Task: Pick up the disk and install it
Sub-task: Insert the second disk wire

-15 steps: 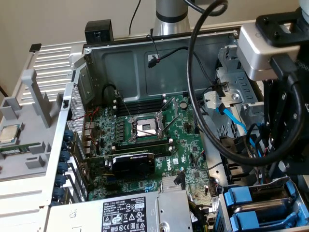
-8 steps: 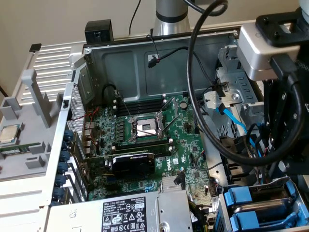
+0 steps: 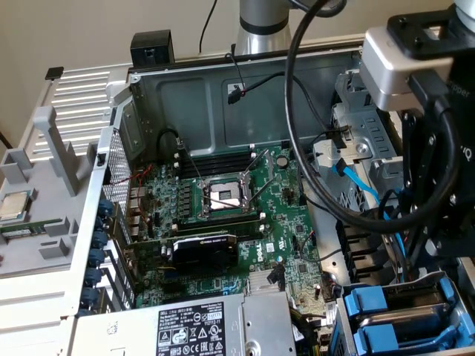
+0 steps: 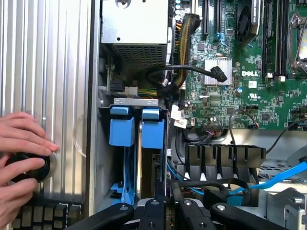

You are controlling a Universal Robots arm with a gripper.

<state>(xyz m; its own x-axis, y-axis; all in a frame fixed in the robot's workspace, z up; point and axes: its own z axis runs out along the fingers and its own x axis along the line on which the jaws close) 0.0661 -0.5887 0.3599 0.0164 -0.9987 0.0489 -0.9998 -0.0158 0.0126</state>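
The disk stands edge-on in the drive cage, its blue carrier front pointing away from the wrist camera and its body running back toward my gripper. The fingers are apart, short of the near edge of the disk, so the gripper is not shut on it. Beside it sits a second blue-fronted carrier, with a silver strip between the two. In the exterior view the arm hangs over the cage at the exterior view's lower right, above two blue carrier fronts.
A person's hands rest on a black round thing on the ribbed case panel. The power-supply box and motherboard lie beside the cage. Black cables and blue data cables run close to the arm.
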